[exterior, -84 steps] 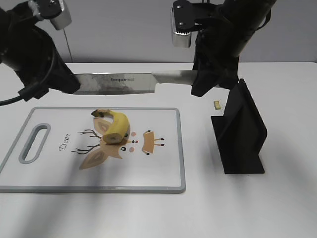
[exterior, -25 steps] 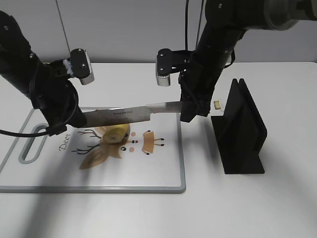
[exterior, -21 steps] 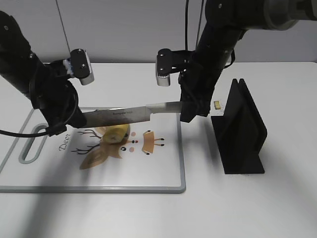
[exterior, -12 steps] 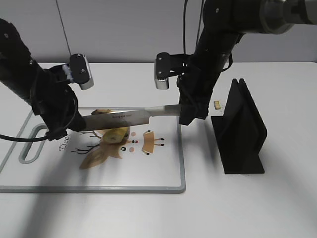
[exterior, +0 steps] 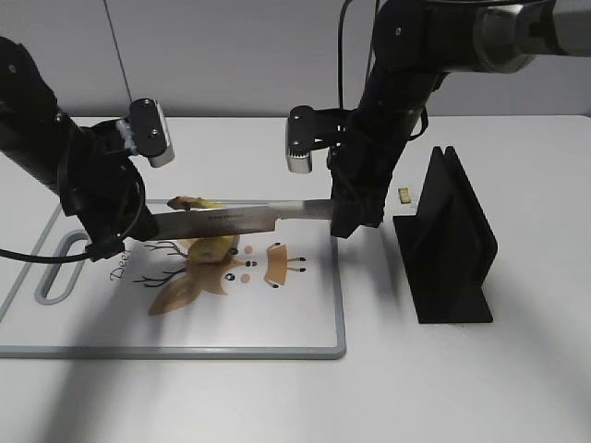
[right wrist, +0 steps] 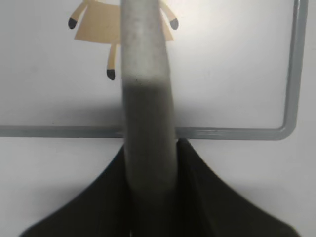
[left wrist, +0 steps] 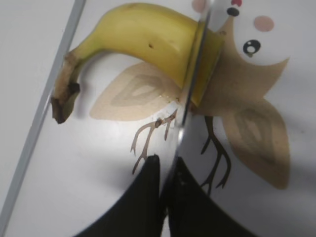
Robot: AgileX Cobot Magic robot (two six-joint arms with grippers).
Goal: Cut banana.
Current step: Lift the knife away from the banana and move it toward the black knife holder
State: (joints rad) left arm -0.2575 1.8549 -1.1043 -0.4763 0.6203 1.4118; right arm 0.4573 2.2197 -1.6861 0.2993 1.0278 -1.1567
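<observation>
Mid-frame, the knife [exterior: 245, 218] lies across the banana [left wrist: 148, 37] on the cutting board [exterior: 305, 318]. Both grippers' fingers pinch it, the left [left wrist: 165, 182] seemingly the tip, the right [right wrist: 148, 163] the handle.

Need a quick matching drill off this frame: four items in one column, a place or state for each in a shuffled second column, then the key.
Column 1
1. banana
2. knife
3. black knife stand
4. cutting board

Column 2
A. stands on the table to the right of the board, with nothing in it
B. held at both ends, handle in the right gripper, blade tip in the left gripper
C. lies flat on the table, printed with a deer
D. lies on the board with the blade across it

Pairs: 1-D, 2-B, 3-A, 4-C
</observation>
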